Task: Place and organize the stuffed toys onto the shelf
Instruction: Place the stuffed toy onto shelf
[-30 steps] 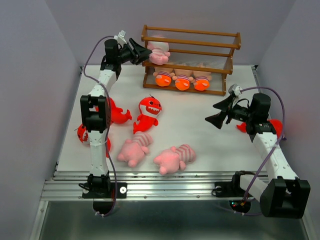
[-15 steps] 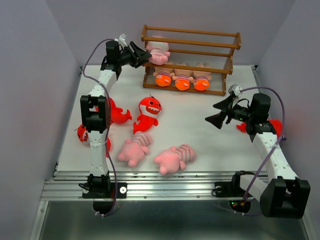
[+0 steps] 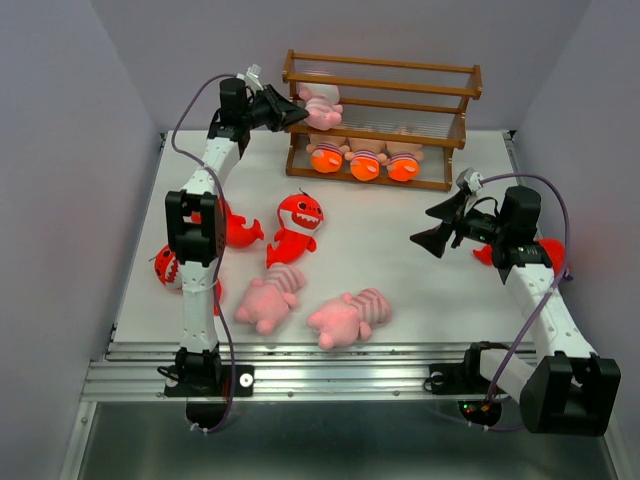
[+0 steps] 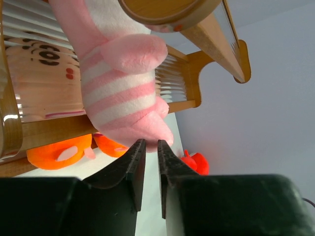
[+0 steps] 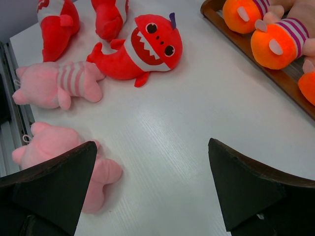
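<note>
Top external view: shelf [image 3: 440, 70] stands at the far side of the table [image 3: 400, 280], its long side running left to right.
Pink toy on shelf [image 3: 322, 105]: left end of the tier just above the dolls; one end pokes out toward the left gripper. Which end is the head, I cannot tell.
Left gripper [image 4: 149, 142]: jaws nearly together with a thin gap, nothing pinched, tips just beside that toy's lower end.
Right gripper [image 5: 151, 145]: spread wide, empty, above the table.
Orange-footed dolls [image 3: 366, 162]: three, bottom tier, side by side, feet frontward.
Pink toys on table [image 3: 268, 298]: two, lying near each other at the front.
Red sharks [image 3: 297, 222]: four; one is partly hidden behind the right arm [image 3: 540, 290].
</note>
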Motion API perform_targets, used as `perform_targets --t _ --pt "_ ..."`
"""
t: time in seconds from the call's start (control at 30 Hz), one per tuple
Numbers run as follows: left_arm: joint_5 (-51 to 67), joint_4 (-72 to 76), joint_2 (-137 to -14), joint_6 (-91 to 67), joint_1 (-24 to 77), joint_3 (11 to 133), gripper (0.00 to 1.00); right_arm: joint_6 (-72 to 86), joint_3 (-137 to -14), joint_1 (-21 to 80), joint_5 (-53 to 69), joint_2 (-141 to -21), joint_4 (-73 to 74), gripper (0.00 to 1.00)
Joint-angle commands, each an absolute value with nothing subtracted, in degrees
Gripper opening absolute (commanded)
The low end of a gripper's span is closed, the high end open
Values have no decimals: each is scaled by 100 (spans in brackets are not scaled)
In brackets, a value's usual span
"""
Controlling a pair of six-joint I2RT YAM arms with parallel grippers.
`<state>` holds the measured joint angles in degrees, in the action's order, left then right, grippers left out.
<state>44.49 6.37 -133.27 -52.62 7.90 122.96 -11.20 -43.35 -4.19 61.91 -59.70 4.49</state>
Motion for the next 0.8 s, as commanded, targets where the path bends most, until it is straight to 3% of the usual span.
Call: perform_targets --t 0.0,0.17,0.37,0.53,0.6,0.63,0.67,0.77 --pt "4526 817 -13342 -5203 773 12647 21 -1222 -4438 -448 6258 -5977 369 100" --pt "4561 817 -13324 -5159 773 12639 8 -1222 -4430 -448 6258 -5968 360 100" --pt "4605 826 -13245 -5124 738 12560 0 -1222 -4430 -448 6258 -5968 369 100" --pt "4579 923 -13070 -5107 686 12384 0 -1222 -4430 -448 6267 -5959 369 100" --pt "4544 914 -12991 -5089 677 12323 10 -1222 -4430 -448 6275 -5959 369 100" --pt "4509 905 -12964 -5071 677 12296 20 -1222 -4430 -448 6275 -5959 369 100" --pt "4491 888 -12938 -5054 677 12235 37 -1222 -4430 -448 6275 -5968 369 100" --pt "4439 800 -12902 -4975 677 12191 53 -1230 -4421 -448 6275 -5968 360 100"
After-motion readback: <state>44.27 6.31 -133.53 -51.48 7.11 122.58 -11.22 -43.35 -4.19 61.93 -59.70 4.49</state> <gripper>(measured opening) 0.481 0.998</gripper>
